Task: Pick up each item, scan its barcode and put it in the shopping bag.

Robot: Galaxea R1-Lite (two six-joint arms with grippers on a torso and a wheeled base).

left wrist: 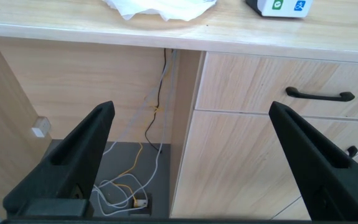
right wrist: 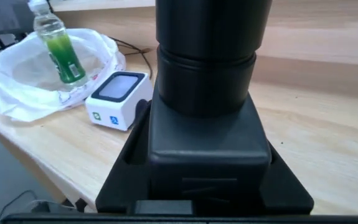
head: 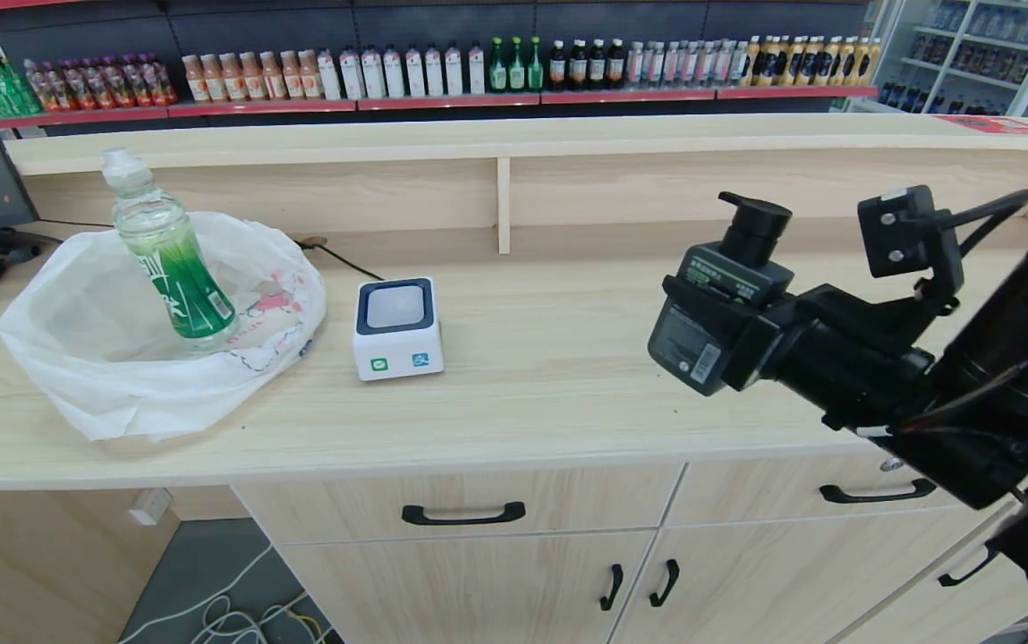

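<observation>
1. R gripper point(head: 751, 326) clamps dark bottle point(head: 688, 335), above counter point(head: 567, 385) at right, pump end up.
2. Scanner point(head: 397, 326) lies to bottle's left; bag point(head: 75, 358) farther left.
3. L gripper point(left wrist: 192, 112) spread, low by cabinets point(left wrist: 247, 155); R arm nearer.

Cannot make out any words. On the front of the white scanner box point(head: 397, 328): two small square signs, one green, one blue. On the green bottle point(head: 172, 255) standing in the bag point(head: 75, 358): a label with white characters too small to read, plus a barcode. On the dark bottle point(head: 715, 304): a green label strip and a white barcode patch, print unreadable
</observation>
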